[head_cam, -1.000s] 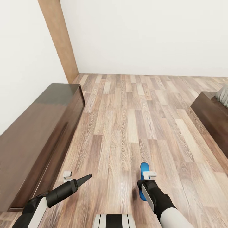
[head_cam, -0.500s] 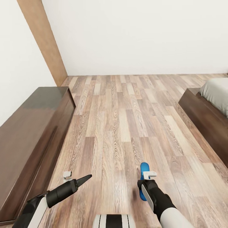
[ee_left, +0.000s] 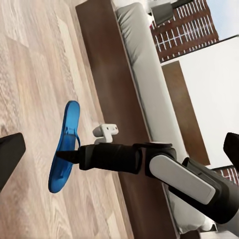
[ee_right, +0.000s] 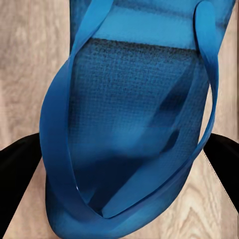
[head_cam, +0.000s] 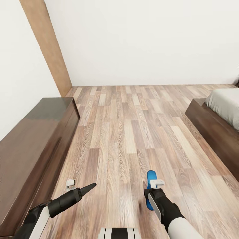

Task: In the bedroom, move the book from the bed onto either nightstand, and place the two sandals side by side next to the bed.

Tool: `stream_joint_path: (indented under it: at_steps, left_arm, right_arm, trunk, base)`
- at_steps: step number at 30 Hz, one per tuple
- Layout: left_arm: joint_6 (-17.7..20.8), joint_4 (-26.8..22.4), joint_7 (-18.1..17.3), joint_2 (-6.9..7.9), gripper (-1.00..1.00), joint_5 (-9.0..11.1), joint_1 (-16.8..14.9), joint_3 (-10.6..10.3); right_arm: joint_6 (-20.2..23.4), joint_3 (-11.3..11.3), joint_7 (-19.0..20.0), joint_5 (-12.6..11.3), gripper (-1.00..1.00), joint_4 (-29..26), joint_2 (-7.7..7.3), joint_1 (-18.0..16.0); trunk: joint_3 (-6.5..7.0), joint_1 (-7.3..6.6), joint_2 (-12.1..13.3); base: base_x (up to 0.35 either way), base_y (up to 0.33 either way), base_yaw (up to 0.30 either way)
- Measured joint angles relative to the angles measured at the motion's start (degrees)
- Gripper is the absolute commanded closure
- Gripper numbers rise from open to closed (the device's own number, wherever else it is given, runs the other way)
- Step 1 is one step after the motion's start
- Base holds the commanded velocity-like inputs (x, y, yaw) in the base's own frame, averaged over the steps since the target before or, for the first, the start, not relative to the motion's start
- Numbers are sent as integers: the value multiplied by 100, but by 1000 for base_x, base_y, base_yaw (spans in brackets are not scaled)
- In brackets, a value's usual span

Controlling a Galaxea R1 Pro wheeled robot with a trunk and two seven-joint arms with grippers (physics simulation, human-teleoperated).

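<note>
Sandal [head_cam: 151, 186], bright blue, hangs above the wood floor [head_cam: 126, 132] in the right tool [head_cam: 150, 196]. Right wrist view: sole and thin straps [ee_right: 74, 124] sit close up between the two dark fingers [ee_right: 17, 174], which are closed on it. Left wrist view: sandal [ee_left: 64, 144] held edge-on at the tip of the right arm [ee_left: 149, 164], clear of the planks. Left tool [head_cam: 87, 188] is wide open with nothing in it, near the floor. Bed [head_cam: 215, 122], dark frame and pale mattress, stands well apart to the right. Long dark cabinet [head_cam: 33, 146] runs along the left wall.
</note>
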Motion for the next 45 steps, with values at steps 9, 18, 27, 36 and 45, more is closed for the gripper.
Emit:
stream_joint_path:
  at_steps: [9,18,27,36,45]
  left_arm:
    - [-17,-12,335,0,-100,-12,1,-15]
    - [-28,-8,524,-8,-100,-14,1,-8]
    - [-29,-6,525,-40,-100,-14,-1,-12]
    - [-29,1,526,-44,-100,-14,0,-11]
    - [-45,17,1084,-146,-100,-78,0,-98]
  right_arm:
    - [-7,-74,41,27,100,-316,-245,16]
    - [-5,-225,8,-6,100,-795,-969,16]
    - [-8,-247,1745,-350,100,-904,-1155,19]
    - [-11,-250,4314,-314,100,-918,-1117,18]
    - [17,-241,5188,-1451,100,-919,-1089,18]
  trunk:
    - [200,-23,12]
    - [399,-47,24]
    - [599,-69,36]
    - [798,-93,48]
    - [998,-116,60]
  base:
    - [0,0,0]
    - [0,0,0]
    - [0,0,0]
    - [0,0,0]
    - [0,0,0]
